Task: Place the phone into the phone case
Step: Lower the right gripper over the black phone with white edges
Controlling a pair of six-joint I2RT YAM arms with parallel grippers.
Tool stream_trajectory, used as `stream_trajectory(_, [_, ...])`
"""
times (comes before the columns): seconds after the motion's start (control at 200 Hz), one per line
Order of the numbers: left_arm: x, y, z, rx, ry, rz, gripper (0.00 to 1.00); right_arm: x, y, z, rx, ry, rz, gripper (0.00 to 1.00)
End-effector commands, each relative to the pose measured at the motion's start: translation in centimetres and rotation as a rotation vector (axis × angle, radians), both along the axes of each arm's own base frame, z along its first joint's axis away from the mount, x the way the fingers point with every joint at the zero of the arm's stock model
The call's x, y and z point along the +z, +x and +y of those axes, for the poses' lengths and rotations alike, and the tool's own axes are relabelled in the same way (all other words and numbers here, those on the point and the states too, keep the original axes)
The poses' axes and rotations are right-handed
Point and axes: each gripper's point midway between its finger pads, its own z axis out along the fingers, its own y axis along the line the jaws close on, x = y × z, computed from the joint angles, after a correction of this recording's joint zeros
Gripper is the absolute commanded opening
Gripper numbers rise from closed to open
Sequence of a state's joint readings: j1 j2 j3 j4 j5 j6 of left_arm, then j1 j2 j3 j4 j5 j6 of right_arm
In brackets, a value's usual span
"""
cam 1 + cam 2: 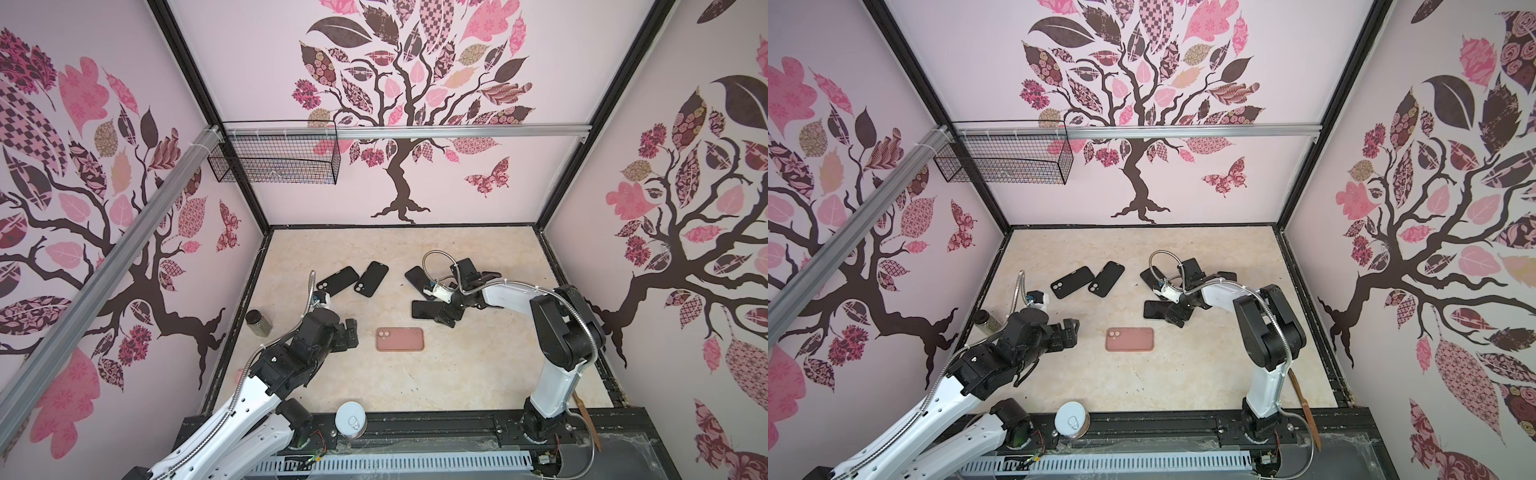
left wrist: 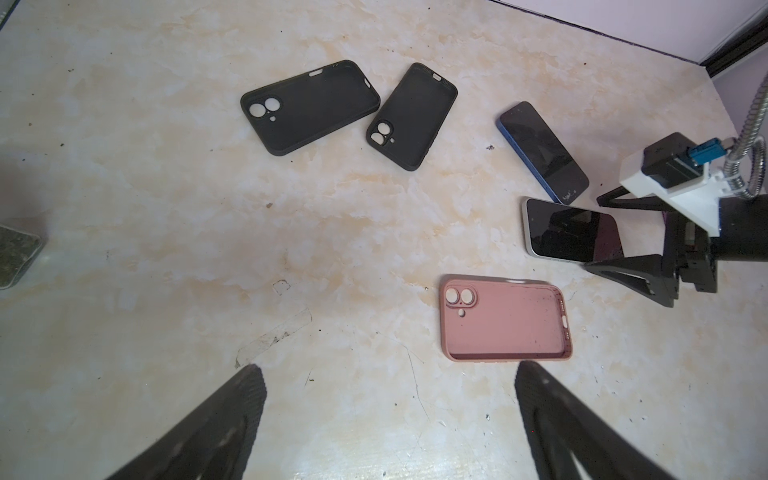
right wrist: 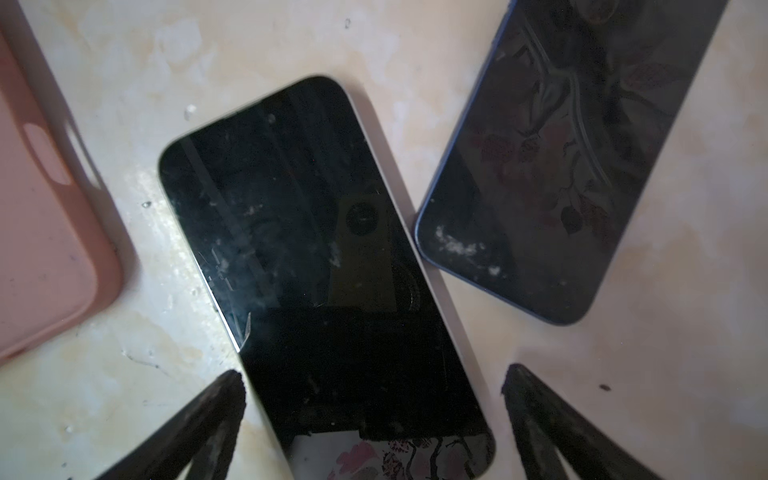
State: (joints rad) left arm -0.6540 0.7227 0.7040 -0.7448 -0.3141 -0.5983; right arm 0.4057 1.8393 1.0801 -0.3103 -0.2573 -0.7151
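Note:
The pink phone case (image 1: pixel 400 339) (image 1: pixel 1130 339) lies hollow side up in the middle of the table, also in the left wrist view (image 2: pixel 505 320) and the right wrist view (image 3: pixel 37 232). A silver-edged phone (image 1: pixel 424 310) (image 2: pixel 569 232) (image 3: pixel 316 266) lies screen up just behind it and to the right. My right gripper (image 1: pixel 446 316) (image 3: pixel 374 374) is open and low, with a finger on each side of that phone's end. My left gripper (image 1: pixel 351 332) (image 2: pixel 386 370) is open over bare table just left of the case, holding nothing.
A blue-edged phone (image 2: pixel 542 151) (image 3: pixel 561 166) lies beside the silver one. Two black cases (image 1: pixel 337 279) (image 1: pixel 371 279) lie at the back left. A spice jar (image 1: pixel 258 322) stands at the left edge, a tin can (image 1: pixel 351 419) at the front, and a wire basket (image 1: pixel 274 153) hangs on the back wall.

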Motion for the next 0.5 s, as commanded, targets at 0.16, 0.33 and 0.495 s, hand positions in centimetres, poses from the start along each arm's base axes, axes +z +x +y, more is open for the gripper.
stream_trajectory(0.16, [0.4,0.0,0.7,0.025,0.01,-0.018,0.97,-0.8,-0.7,0.9,0.065,-0.016,0.033,1.0])
stream_trajectory(0.33, [0.4,0.0,0.7,0.026,0.013,-0.018,0.97,-1.8,-1.2,0.5,0.072,-0.079,0.066,0.94])
stream_trajectory(0.495, [0.4,-0.1,0.5,0.012,0.01,-0.016,0.97,-2.4,-2.3,0.7,0.09,-0.099,0.095,0.92])
